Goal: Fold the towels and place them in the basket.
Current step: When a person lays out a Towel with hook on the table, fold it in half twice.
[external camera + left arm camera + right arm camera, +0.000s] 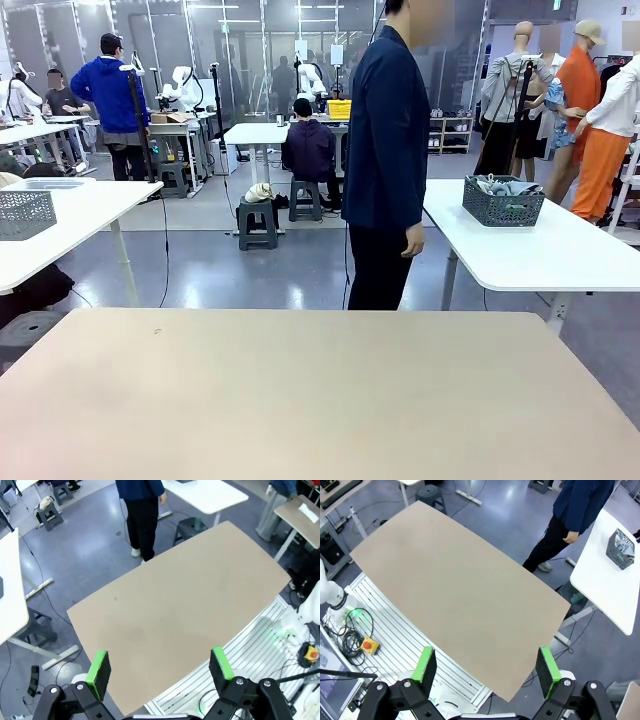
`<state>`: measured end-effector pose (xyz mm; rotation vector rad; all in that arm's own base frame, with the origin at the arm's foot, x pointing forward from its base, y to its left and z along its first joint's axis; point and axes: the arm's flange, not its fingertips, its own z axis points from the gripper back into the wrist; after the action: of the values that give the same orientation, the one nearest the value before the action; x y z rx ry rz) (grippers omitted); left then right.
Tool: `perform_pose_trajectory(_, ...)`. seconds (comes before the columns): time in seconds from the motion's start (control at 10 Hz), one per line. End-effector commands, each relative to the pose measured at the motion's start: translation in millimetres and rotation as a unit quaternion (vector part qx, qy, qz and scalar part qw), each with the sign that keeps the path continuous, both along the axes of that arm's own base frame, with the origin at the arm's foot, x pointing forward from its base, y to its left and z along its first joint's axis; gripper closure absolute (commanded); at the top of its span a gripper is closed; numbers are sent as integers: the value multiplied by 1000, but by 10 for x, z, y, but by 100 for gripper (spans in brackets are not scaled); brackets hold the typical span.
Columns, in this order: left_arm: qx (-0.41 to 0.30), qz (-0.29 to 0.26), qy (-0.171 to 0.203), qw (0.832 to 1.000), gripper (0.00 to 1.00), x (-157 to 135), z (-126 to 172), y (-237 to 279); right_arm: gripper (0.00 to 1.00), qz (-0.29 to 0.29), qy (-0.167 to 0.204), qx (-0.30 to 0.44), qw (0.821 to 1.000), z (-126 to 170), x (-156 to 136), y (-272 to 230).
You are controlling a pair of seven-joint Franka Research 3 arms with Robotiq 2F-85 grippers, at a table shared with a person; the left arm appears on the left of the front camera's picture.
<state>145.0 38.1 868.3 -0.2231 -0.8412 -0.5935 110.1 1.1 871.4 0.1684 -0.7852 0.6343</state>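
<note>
Beige tabletop [320, 400] spreads across the lower half of the front view, with a busy workshop behind it. At far left a paler mesh basket [25, 213] sits on a white side table [80, 215]. In the middle a person [385, 150] in a dark blue jacket stands side-on at the tabletop's far edge, one hand [414, 240] hanging loose. To the right, on another white table [560, 255], stands the dark basket [503, 203]. The towels [505, 186] lie crumpled inside it, pale blue-grey and white, well apart from the tabletop.

From the left wrist, the left gripper [160, 666] hangs high over the tabletop, its green-padded fingers [100, 666] spread wide and gripping nothing. The beige surface lies beyond both fingertips, and the person's legs stand far beyond the left-hand finger. A white slatted platform [250, 645] with a yellow-and-red button [311, 652] lies past the right-hand finger.

From the right wrist, the right gripper [486, 666] is likewise wide open and holds nothing. The slatted platform and button lie past its left-hand finger. Far beyond its right-hand finger, past the person, the dark basket sits on its white table, seen from above. It is small there and its contents are hard to tell, while the front view gives their colours.
</note>
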Motion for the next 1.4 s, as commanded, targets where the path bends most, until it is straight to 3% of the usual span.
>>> perform_pose_trajectory(0.0,-2,-7,-5,1000,0,-6,6,-15,0,7,-8,2,1000,22,-67,-4)
perform_pose_trajectory(1.3,-1,4,0,1000,0,-6,1,7,0,-5,1,-1,1000,0,24,-4)
